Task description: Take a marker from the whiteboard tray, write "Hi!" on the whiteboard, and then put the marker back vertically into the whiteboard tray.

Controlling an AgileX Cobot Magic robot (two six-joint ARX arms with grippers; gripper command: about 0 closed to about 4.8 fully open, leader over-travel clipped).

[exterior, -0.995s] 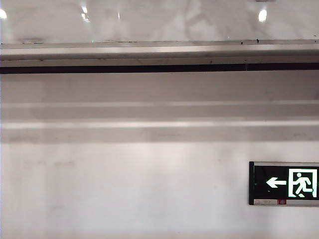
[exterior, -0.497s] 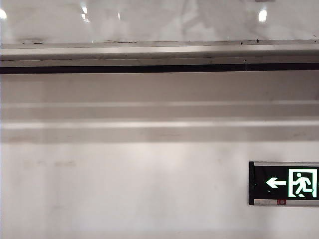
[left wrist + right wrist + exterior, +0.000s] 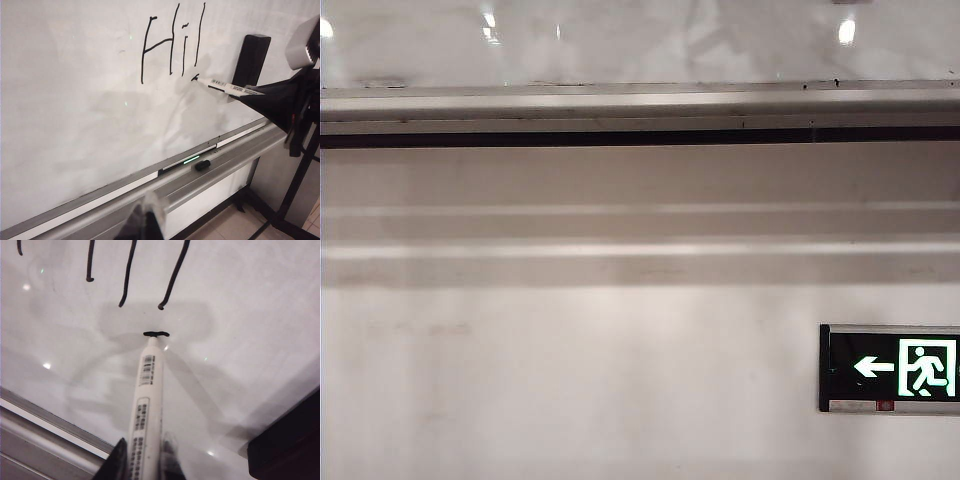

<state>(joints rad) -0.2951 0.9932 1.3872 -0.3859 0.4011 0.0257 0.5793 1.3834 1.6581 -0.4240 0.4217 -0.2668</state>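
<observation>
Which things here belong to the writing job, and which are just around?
In the job:
- marker, in the right gripper, tip on the board
- whiteboard
- whiteboard tray

Just around:
- black eraser on the board
- exit sign
- left gripper, idle

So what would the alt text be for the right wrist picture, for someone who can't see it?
The right hand grips a white marker whose tip touches the whiteboard at a short black mark, just below the handwritten strokes. The grey whiteboard tray runs along one corner.
</observation>
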